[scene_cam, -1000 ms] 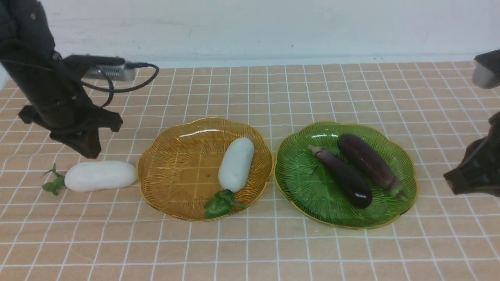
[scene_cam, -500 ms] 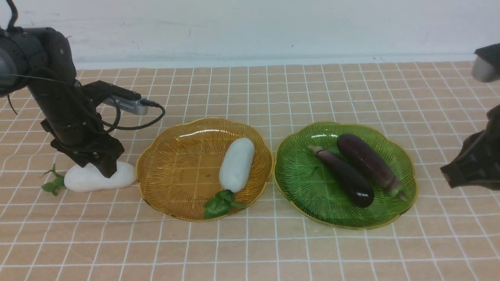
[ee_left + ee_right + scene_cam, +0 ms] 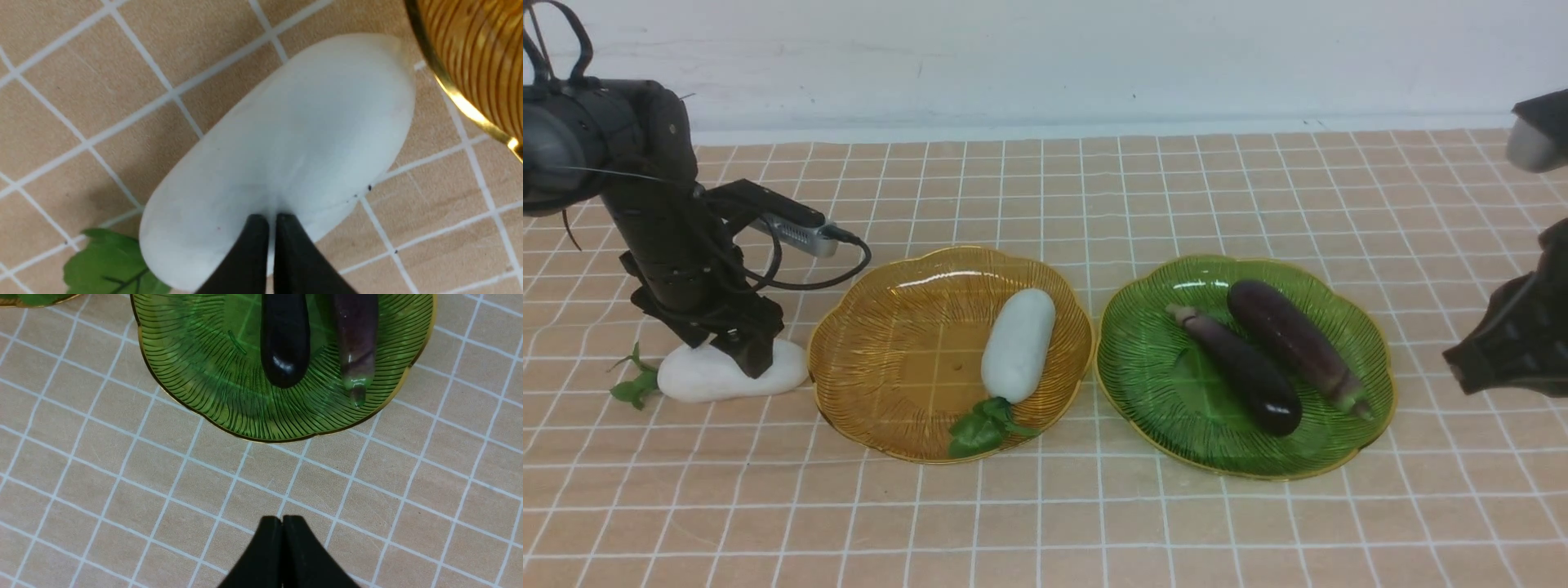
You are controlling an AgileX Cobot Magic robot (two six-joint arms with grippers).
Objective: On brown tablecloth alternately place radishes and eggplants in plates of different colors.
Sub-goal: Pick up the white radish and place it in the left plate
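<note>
On the brown tablecloth (image 3: pixel 1094 523), one white radish (image 3: pixel 694 380) lies left of the amber plate (image 3: pixel 898 351). My left gripper (image 3: pixel 747 359) is down on it. In the left wrist view its fingertips (image 3: pixel 271 216) are shut together against the top of the radish (image 3: pixel 294 134), not around it. A second radish (image 3: pixel 1018 343) lies in the amber plate. Two dark purple eggplants (image 3: pixel 1245 371) (image 3: pixel 1286 331) lie in the green plate (image 3: pixel 1168 376). My right gripper (image 3: pixel 1462 376) hovers shut and empty to the right of the green plate (image 3: pixel 196 355), which shows both eggplants (image 3: pixel 284 339) (image 3: pixel 355 339).
The amber plate's rim (image 3: pixel 482 61) is close beside the radish under my left gripper. The radish's green leaves (image 3: pixel 633 384) point left. A pale wall (image 3: pixel 1045 57) runs behind the cloth's far edge.
My left arm has come down from above the loose radish until its shut fingertips rest on it. The radish has not moved. The right arm is almost still.
</note>
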